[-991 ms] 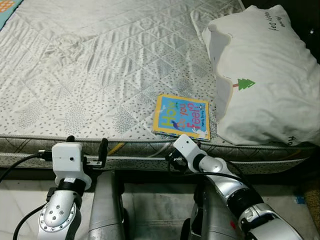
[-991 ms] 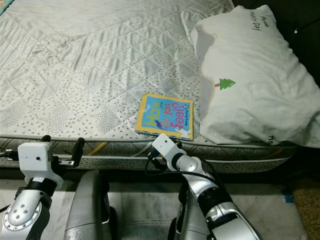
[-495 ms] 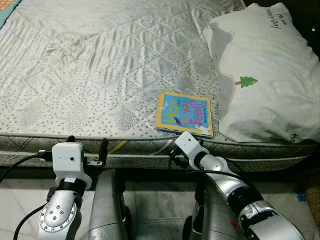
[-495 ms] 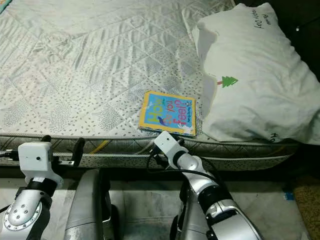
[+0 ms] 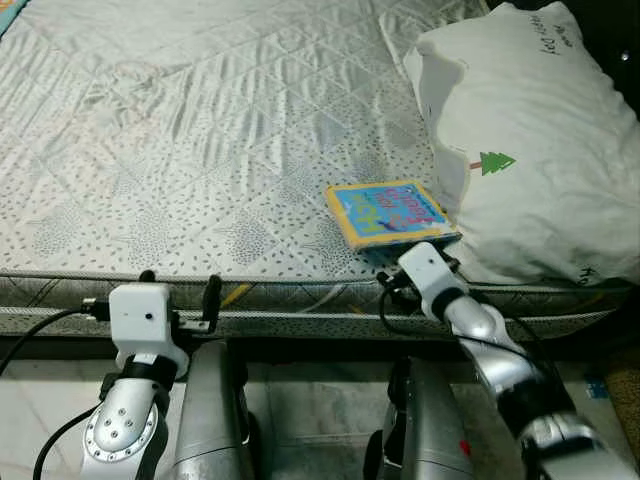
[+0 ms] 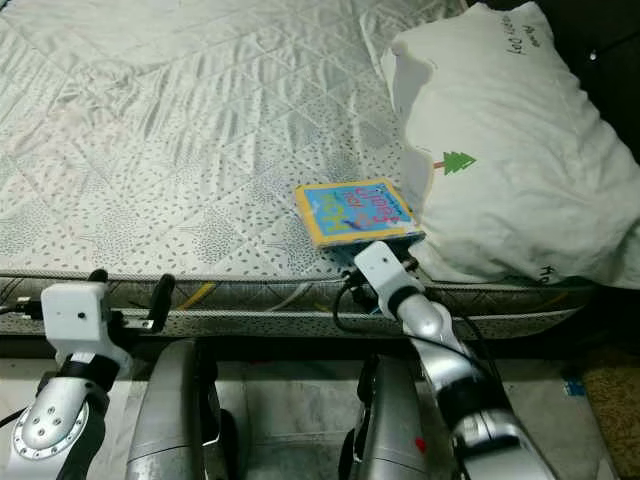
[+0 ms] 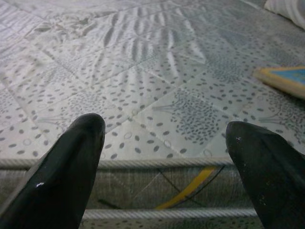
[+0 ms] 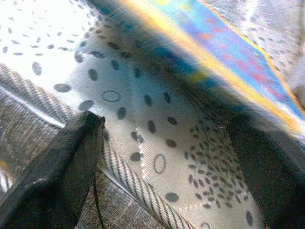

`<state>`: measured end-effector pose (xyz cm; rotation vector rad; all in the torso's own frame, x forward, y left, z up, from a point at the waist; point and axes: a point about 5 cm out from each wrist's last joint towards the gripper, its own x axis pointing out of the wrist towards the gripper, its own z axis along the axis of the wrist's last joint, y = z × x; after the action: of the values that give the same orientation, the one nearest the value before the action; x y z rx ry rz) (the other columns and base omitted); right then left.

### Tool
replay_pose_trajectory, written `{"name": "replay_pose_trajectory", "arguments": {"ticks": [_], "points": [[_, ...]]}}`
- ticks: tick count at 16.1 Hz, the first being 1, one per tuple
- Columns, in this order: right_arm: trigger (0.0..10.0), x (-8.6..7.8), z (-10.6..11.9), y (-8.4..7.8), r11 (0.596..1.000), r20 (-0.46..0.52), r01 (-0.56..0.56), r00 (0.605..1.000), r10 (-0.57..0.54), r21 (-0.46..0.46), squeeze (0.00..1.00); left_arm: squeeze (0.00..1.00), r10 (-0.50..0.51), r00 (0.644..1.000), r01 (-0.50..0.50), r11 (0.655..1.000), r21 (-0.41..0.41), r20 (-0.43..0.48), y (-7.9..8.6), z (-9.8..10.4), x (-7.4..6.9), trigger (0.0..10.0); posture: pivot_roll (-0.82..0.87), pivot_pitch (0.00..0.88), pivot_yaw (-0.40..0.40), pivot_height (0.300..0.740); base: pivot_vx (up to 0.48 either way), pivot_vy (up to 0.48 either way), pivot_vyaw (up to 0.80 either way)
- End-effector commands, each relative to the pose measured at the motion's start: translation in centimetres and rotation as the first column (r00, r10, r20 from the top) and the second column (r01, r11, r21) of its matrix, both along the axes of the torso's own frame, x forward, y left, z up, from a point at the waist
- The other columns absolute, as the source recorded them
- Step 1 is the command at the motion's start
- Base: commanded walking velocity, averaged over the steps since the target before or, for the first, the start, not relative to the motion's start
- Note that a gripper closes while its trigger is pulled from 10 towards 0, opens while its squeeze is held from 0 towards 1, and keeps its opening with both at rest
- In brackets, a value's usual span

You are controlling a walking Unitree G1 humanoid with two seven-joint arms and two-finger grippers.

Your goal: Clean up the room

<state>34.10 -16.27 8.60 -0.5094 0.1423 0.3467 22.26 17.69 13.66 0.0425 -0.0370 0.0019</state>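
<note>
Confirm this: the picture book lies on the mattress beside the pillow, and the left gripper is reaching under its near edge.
Wrong arm. The right gripper is at the book; the left gripper sits apart at the mattress edge. The left eye view shows it. The book does lie beside the pillow.

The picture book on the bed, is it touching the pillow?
Touching. In the left eye view the picture book has its near right corner against the lower left edge of the white pillow, with no mattress showing between them.
</note>
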Motion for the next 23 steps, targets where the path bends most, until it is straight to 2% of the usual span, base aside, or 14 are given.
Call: {"name": "replay_pose_trajectory", "arguments": {"ticks": [1, 5, 9, 10, 12, 14, 18, 20, 23], "points": [[10.0, -0.1, 0.5, -0.8, 0.998, 0.036, 0.051, 0.998, -0.052, 0.03, 0.0, 0.0, 0.007, 1.0, -0.007, 1.0, 0.01, -0.014, 0.1, -0.4, -0.2, 10.0, 0.11, 0.196, -0.055, 0.534, 0.0, 0.0, 0.0], [10.0, -1.1, 0.2, -1.4, 0.997, 0.026, 0.071, 0.997, -0.072, 0.044, 0.0, 0.0, 0.0, 1.0, 0.0, 1.0, 0.009, -0.013, 0.2, -0.4, 0.1, 10.0, 0.11, 0.187, -0.048, 0.534, 0.0, 0.0, 0.0], [10.0, -2.2, -0.5, -1.6, 0.994, -0.031, 0.084, 0.996, -0.082, 0.064, 0.0, 0.0, -0.011, 1.0, 0.011, 1.0, 0.009, -0.008, 0.0, -0.4, 0.4, 10.0, 0.1, 0.178, -0.045, 0.534, 0.0, 0.0, 0.0], [10.0, -2.6, -0.7, -1.3, 0.991, -0.072, 0.104, 0.993, -0.098, 0.09, 0.0, 0.0, -0.012, 1.0, 0.012, 1.0, 0.009, -0.006, 0.0, -0.4, 0.5, 10.0, 0.1, 0.178, -0.045, 0.534, 0.0, 0.0, 0.0], [10.0, -3.4, -1.3, 0.1, 0.984, -0.157, 0.075, 0.986, -0.049, 0.162, 0.0, 0.0, -0.009, 1.0, 0.009, 1.0, 0.008, -0.004, 0.1, -0.3, 0.5, 10.0, 0.1, 0.177, -0.045, 0.534, 0.0, 0.0, 0.0], [10.0, -4.4, -1.4, 2.3, 0.963, -0.238, -0.019, 0.968, 0.085, 0.27, 0.0, 0.0, -0.009, 1.0, 0.009, 1.0, 0.009, -0.003, 0.2, -0.3, 0.5, 10.0, 0.1, 0.18, -0.044, 0.534, 0.0, 0.0, 0.0], [10.0, -4.8, -0.9, 3.3, 0.936, -0.258, -0.055, 0.954, 0.152, 0.348, 0.0, 0.0, -0.006, 1.0, 0.006, 1.0, 0.009, 0.0, 0.3, -0.2, 0.6, 10.0, 0.1, 0.182, -0.043, 0.534, 0.0, 0.0, 0.0], [10.0, -4.7, 0.5, 4.3, 0.883, -0.21, -0.081, 0.957, 0.198, 0.461, 0.0, 0.0, -0.005, 1.0, 0.005, 1.0, 0.008, 0.002, 0.2, -0.1, 0.5, 10.0, 0.1, 0.182, -0.043, 0.534, 0.0, 0.0, 0.0], [10.0, -5.0, 0.3, 5.7, 0.864, -0.225, -0.12, 0.94, 0.258, 0.488, 0.0, 0.0, -0.003, 1.0, 0.003, 1.0, 0.01, 0.002, 0.3, 0.0, 0.4, 10.0, 0.12, 0.191, -0.046, 0.534, 0.0, 0.0, 0.0]]}}
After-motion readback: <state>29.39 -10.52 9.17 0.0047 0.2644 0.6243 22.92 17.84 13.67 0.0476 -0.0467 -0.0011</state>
